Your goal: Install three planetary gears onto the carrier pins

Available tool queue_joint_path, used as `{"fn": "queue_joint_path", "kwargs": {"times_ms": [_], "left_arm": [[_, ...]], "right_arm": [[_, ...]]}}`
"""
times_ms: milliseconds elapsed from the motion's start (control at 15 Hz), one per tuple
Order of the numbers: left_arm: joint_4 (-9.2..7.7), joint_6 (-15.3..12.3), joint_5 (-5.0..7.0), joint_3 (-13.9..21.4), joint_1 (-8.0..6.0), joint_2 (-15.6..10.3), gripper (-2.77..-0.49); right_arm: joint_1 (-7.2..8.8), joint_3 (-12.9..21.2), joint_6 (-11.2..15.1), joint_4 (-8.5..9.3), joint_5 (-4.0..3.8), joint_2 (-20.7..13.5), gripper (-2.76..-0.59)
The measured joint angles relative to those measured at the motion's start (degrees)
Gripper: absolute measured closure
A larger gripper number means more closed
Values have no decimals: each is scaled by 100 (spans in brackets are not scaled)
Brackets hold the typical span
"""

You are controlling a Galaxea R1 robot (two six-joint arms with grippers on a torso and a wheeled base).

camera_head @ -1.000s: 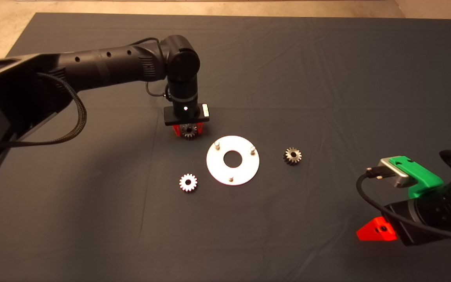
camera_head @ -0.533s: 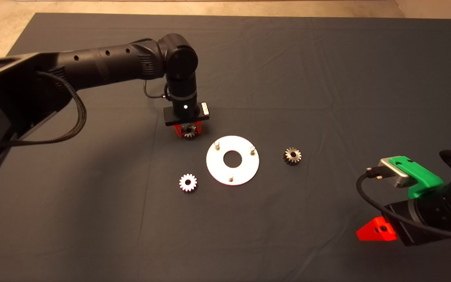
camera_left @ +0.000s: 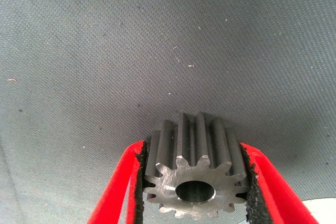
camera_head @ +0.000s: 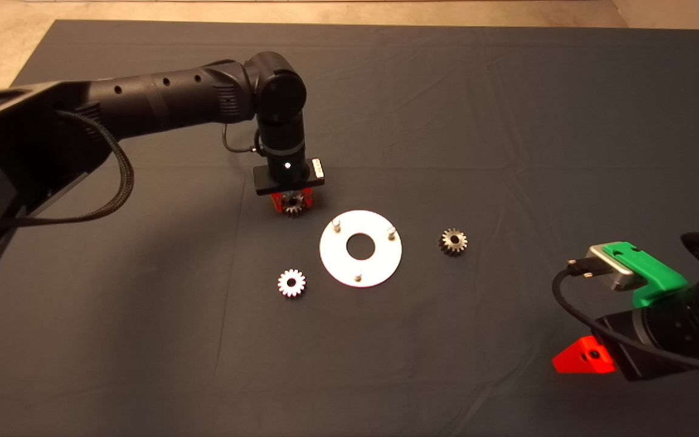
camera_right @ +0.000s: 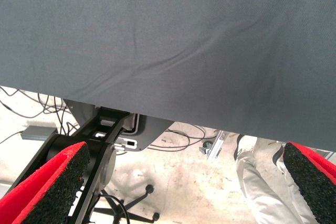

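Left gripper [camera_head: 292, 202] clamps one planetary gear [camera_left: 195, 182] between its pads, bore facing the wrist camera, just up-left of the disc [camera_head: 380, 267]; carrier pins [camera_head: 337, 225] bare. Two gears on the mat: one lower-left [camera_head: 292, 283], one right [camera_head: 453, 241]. Right gripper [camera_right: 178, 192] parked lower right, fingers wide apart.

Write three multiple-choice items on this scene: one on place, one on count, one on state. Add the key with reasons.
1. Where is the gear in the left hand?
A. Beside the disc, off it
B. On a pin
C. At the mat's edge

2. How many gears lie loose on the mat?
A. One
B. Two
C. Three

3. What is the right hand doing?
A. Gripping a gear
B. Pressing the disc
C. Open, holding nothing

Key: 1 A, the held gear is clear of the disc's rim; 2 B, one gear and another gear flank the disc; 3 C, its fingers stand wide apart.
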Motion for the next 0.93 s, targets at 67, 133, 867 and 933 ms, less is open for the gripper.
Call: {"fn": "queue_joint_path", "kwargs": {"times_ms": [67, 133, 867, 933], "left_arm": [[0, 67, 1, 2, 0, 2, -93], [0, 112, 4, 11, 0, 0, -93], [-2, 302, 69, 68, -2, -36, -82], [-20, 317, 96, 68, -5, -38, -82]], "right_arm": [[-24, 0, 0, 0, 1, 0, -275], [-26, 0, 0, 0, 0, 1, -275], [-57, 0, 0, 0, 0, 1, -275], [-57, 0, 0, 0, -2, 1, -275]]}}
